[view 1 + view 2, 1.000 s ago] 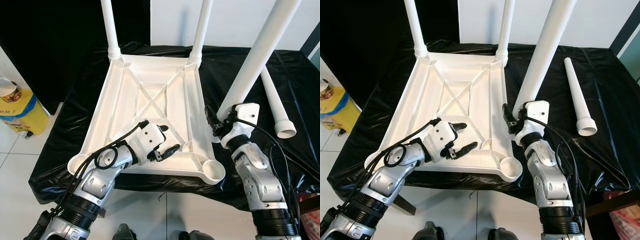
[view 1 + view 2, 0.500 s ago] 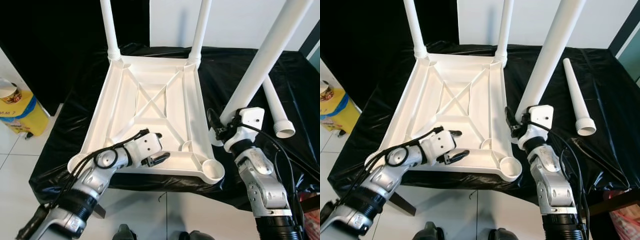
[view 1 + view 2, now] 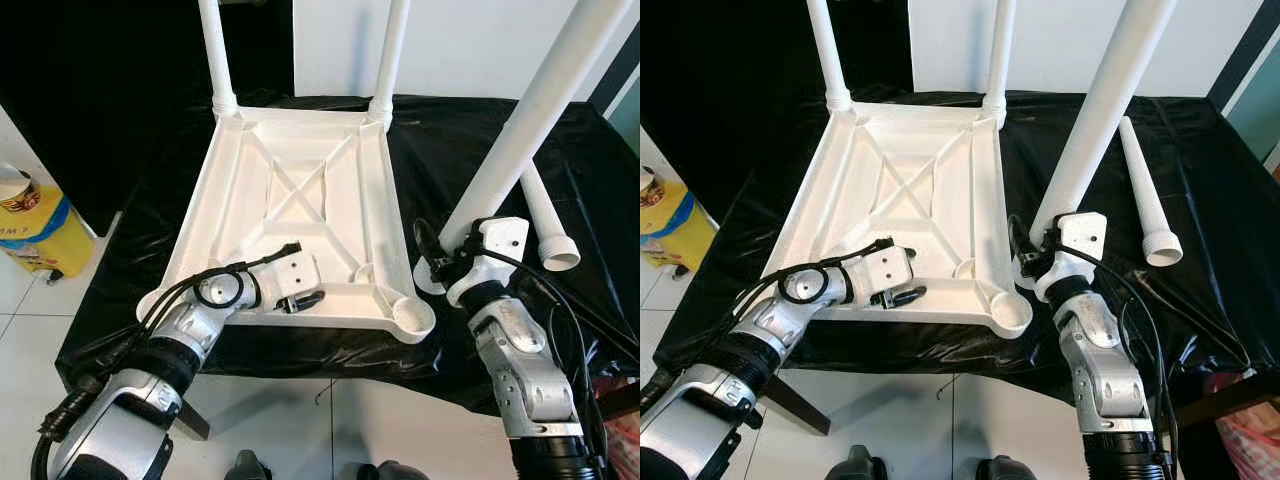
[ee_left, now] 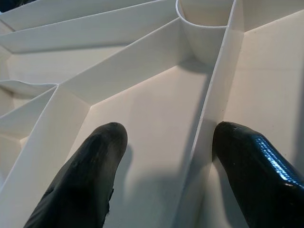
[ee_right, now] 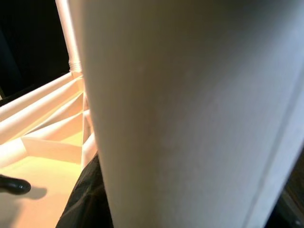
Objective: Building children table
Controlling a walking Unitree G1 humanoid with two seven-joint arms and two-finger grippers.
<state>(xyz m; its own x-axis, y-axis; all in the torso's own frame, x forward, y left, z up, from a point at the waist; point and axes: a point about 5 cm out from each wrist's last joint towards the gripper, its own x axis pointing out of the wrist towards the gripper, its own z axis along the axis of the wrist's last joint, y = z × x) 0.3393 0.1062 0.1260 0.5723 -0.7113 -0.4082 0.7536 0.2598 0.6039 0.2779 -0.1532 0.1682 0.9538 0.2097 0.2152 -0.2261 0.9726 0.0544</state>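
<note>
Tabletop (image 3: 300, 170), white and moulded, lies upside down on a surface draped in black plastic sheet (image 3: 470, 150), its ribbed underside facing up and its long axis running away from the robot. Two legs (image 3: 214, 50) already stand upright in the far corner sockets, pointing at the ceiling.

A third leg (image 3: 530, 115) is gripped at its lower end by the right gripper (image 3: 440, 262), the fingers apparently closed round it, though they are largely hidden. It leans up and to the right, its foot just beside the tabletop's near right edge. The near right corner socket (image 3: 413, 315) is empty. A fourth leg (image 3: 1143, 195) lies flat on the sheet to the right, wide end towards the robot.

Left gripper (image 4: 161, 156) rests inside the near edge of the tabletop, fingers (image 4: 90, 175) parted and straddling a rib, holding nothing.

White tiled floor (image 3: 25, 310) shows at left, with a yellow container (image 3: 30, 225) standing on it.
</note>
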